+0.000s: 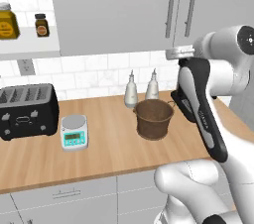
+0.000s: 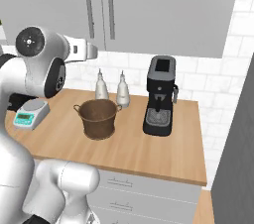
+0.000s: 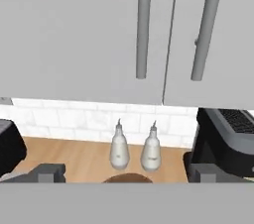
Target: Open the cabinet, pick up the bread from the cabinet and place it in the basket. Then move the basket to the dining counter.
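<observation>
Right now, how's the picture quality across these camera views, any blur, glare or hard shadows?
Left base view: even, flat rendered light, no glare; the basket casts only a faint shadow on the worktop. Right base view: same soft light, the coffee machine crisp, edges slightly pixelated. Hand view: noticeably softer, the cabinet handles and two bottles a little blurred.

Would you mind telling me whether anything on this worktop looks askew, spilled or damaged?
Nothing stands out. The basket sits upright and empty on the wood, the two bottles behind it stand straight, the cabinet doors are shut, and the scale and toaster sit squarely.
</observation>
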Robot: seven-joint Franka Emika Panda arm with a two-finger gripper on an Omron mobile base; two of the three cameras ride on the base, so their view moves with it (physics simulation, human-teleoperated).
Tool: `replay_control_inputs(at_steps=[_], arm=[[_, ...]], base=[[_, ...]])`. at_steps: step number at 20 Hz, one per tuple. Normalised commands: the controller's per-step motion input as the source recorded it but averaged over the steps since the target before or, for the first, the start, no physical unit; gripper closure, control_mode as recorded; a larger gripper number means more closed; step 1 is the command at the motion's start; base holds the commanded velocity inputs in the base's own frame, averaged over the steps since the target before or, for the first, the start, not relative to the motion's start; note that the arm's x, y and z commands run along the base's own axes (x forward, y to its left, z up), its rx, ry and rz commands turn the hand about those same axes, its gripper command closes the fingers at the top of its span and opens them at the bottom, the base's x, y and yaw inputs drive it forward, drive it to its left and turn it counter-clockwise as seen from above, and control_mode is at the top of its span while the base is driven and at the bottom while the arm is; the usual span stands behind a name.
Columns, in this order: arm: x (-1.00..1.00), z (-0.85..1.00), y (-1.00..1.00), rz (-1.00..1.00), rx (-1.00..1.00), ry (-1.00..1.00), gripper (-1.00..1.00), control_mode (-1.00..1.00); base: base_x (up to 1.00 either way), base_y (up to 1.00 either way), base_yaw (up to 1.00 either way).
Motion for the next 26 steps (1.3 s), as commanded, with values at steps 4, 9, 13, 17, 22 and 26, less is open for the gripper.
replay_control_inputs(at_steps=[4,9,13,17,22,26], arm=[[0.0,0.86,0.0,-0.12,0.09,-0.01,-1.0,-1.0],[0.04,0.75,-0.08,-0.1,0.11,0.0,-1.0,-1.0],[0.49,0.29,-0.05,-0.07,0.13,0.02,-1.0,-1.0],[0.54,0.0,0.07,-0.05,0.15,0.04,-1.0,-1.0],[0.49,-0.05,0.0,0.0,0.15,0.08,-1.0,-1.0],[0.25,-0.07,0.0,0.0,0.09,0.0,-1.0,-1.0]], base=[[0.0,0.0,0.0],[0.0,0.0,0.0],[0.0,0.0,0.0],[0.0,0.0,0.0],[0.0,0.0,0.0],[0.0,0.0,0.0]])
